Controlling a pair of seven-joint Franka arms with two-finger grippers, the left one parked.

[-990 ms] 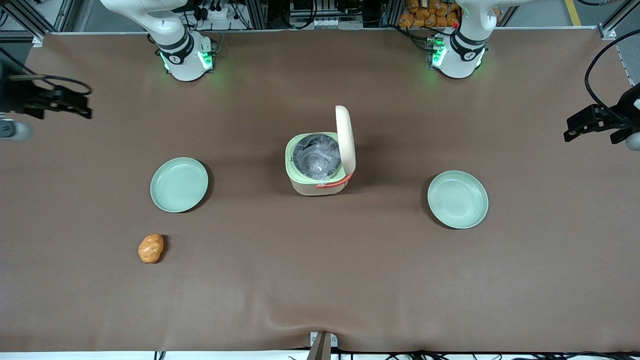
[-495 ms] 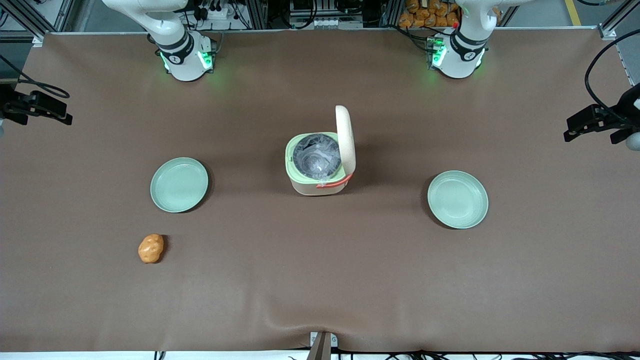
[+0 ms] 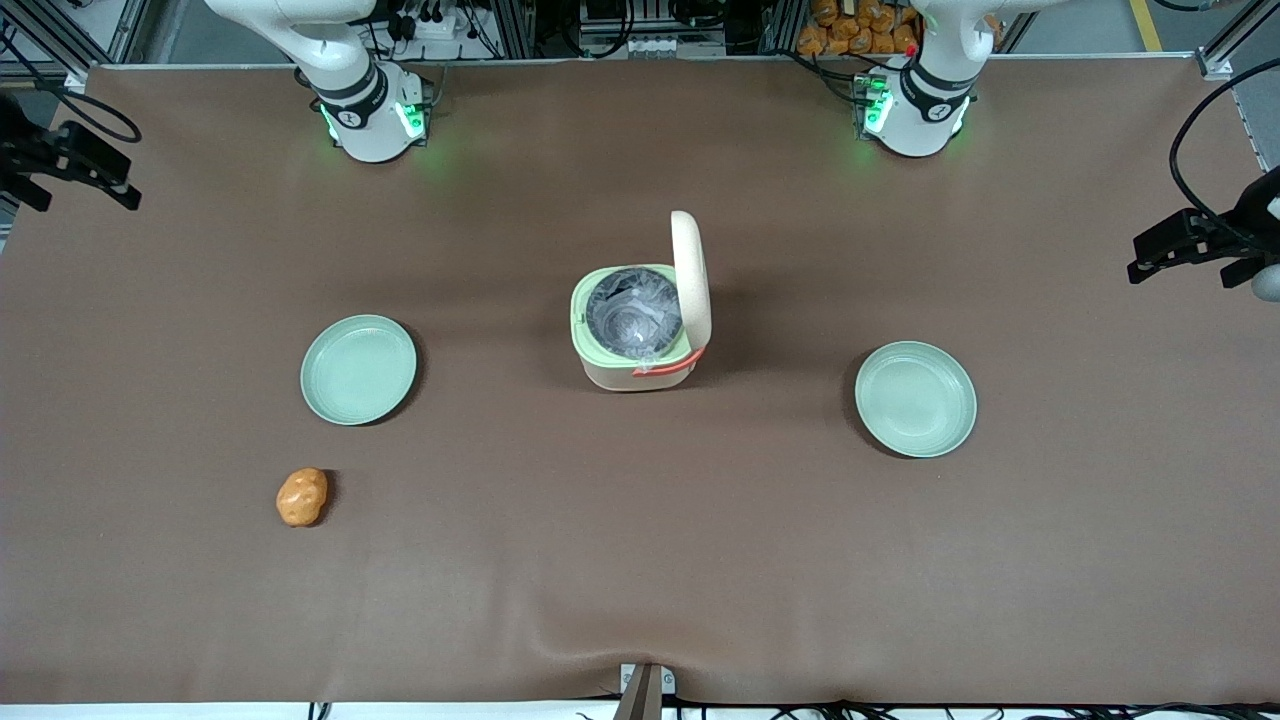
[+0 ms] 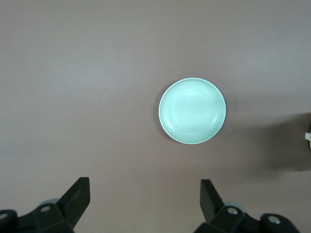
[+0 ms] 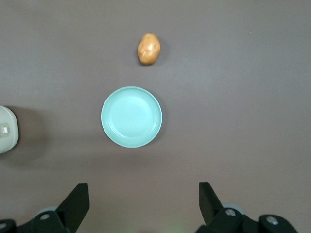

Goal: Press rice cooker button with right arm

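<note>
Hovering wide open high above a green plate, the tool is drawing farther from the lid-up rice cooker

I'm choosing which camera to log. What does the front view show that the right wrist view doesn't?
Only the front view shows the rice cooker's raised lid and open pot, the second plate and the arm bases. Only the right wrist view shows the tool close up, fingers spread open above the table. Both show the potato and the plate beside it.
</note>
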